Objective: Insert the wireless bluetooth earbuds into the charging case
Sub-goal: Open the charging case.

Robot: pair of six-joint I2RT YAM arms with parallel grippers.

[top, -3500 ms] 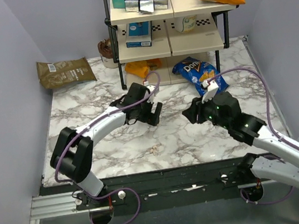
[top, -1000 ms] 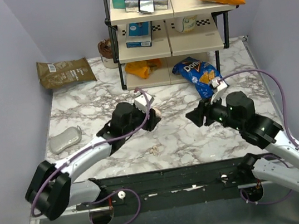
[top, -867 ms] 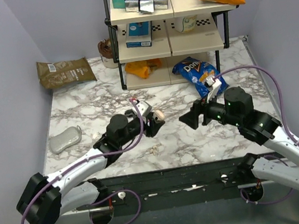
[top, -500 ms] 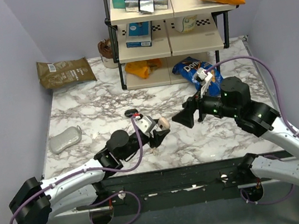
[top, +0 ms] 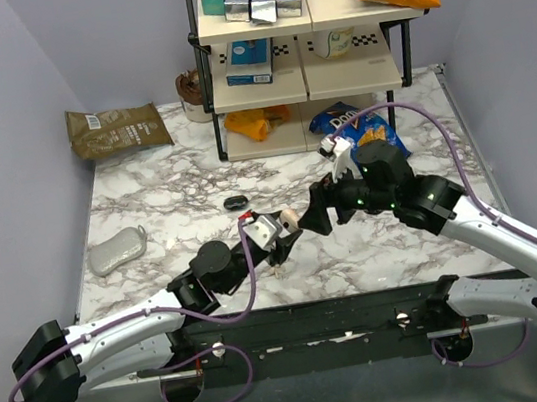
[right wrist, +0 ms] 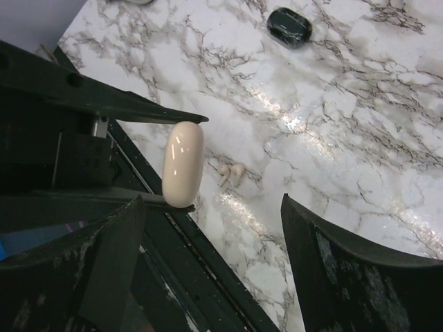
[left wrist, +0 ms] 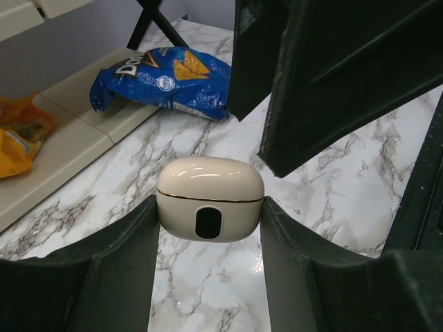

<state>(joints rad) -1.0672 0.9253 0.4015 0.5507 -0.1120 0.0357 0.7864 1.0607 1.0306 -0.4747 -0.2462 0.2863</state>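
The charging case [left wrist: 210, 197], a pale beige pebble with its lid shut, is pinched by its two ends in my left gripper [left wrist: 209, 202] and held off the marble. In the top view the charging case [top: 290, 219] sits at mid-table, with my right gripper [top: 317, 220] just to its right, apart from it. My right gripper [right wrist: 211, 200] is open and empty, and the charging case [right wrist: 183, 164] hangs ahead of its left finger. A cream pair of earbuds [right wrist: 230, 173] lies on the table under it. A small glossy black oval thing [right wrist: 289, 26] lies farther off.
A blue Doritos bag [top: 359, 127] lies behind my right arm, in front of a shelf rack [top: 302, 54] with boxes and snacks. A grey pouch [top: 117, 250] lies at the left and a brown bag [top: 116, 130] at the back left. The table's black front rail [right wrist: 208, 277] runs by my arm bases.
My left arm has lifted the case at mid-table. My right gripper has swung left toward the case and opened wider.
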